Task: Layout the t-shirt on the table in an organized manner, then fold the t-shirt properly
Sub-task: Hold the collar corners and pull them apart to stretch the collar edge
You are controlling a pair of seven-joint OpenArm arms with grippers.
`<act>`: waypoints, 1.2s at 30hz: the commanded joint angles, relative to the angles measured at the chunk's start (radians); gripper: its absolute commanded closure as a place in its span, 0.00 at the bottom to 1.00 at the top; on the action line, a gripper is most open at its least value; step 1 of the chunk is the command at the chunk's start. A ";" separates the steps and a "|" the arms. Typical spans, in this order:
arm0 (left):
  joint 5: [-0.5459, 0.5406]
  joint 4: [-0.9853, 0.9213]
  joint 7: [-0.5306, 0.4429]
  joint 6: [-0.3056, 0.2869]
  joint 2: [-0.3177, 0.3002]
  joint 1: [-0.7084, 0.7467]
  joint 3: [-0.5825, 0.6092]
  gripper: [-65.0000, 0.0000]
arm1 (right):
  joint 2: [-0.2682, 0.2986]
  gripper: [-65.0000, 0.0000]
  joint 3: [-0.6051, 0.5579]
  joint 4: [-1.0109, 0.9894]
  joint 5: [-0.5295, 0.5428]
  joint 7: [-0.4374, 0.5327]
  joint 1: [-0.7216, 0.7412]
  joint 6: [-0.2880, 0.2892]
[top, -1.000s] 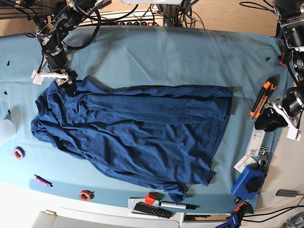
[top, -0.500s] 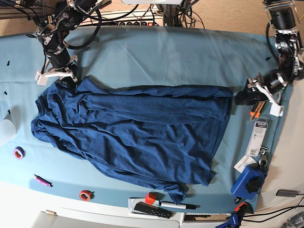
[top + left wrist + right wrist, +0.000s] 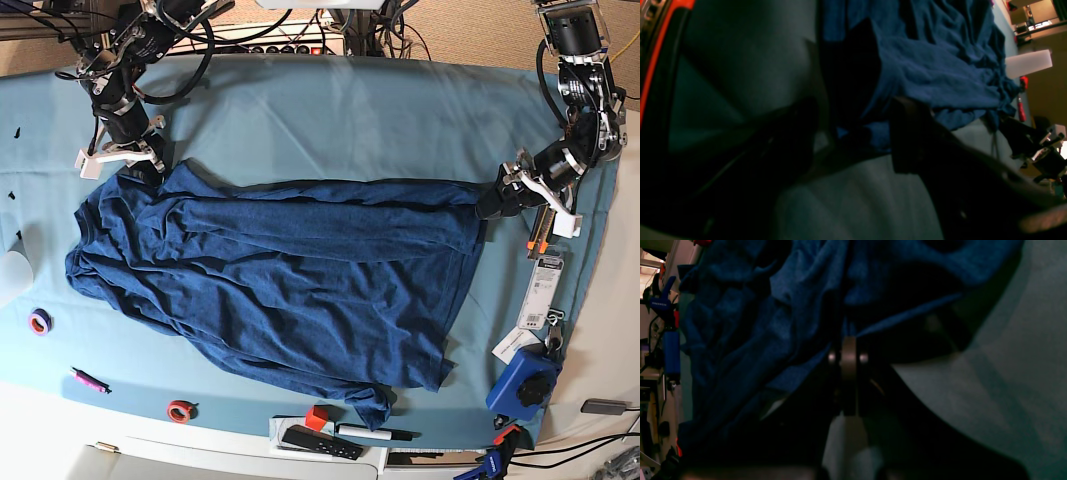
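The dark navy t-shirt (image 3: 290, 270) lies spread and wrinkled across the table (image 3: 350, 110). In the base view my right gripper (image 3: 142, 168) sits at the shirt's upper left corner. The right wrist view shows its fingers (image 3: 848, 373) pressed together, with a fold of the t-shirt (image 3: 773, 316) pinched at their tips. My left gripper (image 3: 497, 204) rests at the shirt's upper right corner. In the left wrist view it (image 3: 853, 133) stands open, its dark fingers (image 3: 907, 133) on either side of the t-shirt's edge (image 3: 940, 76), low over the cloth.
An orange and black tool (image 3: 537, 235), white tags (image 3: 540, 290) and a blue clamp device (image 3: 522, 380) lie along the right edge. At the front are a remote (image 3: 320, 442), a red cube (image 3: 316, 417), a red tape ring (image 3: 180, 410), a pink marker (image 3: 88, 380) and a purple ring (image 3: 39, 321).
My left arm swung in from the table's right edge to the shirt's upper right corner. My right gripper closed on the shirt's upper left corner and shifted slightly back.
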 commanded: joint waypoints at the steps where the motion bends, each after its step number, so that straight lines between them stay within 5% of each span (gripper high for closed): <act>1: -0.018 0.013 -0.006 0.002 -0.012 -0.008 -0.004 0.46 | 0.009 1.00 0.000 0.017 0.022 0.014 0.008 0.010; 23: 0.122 0.014 0.019 0.034 -0.017 -0.017 -0.004 0.52 | 0.009 1.00 0.000 0.017 0.023 0.016 0.008 0.010; 36: 0.111 0.014 0.083 0.034 -0.011 -0.019 0.023 0.52 | 0.009 1.00 0.000 0.017 0.022 0.017 0.008 0.010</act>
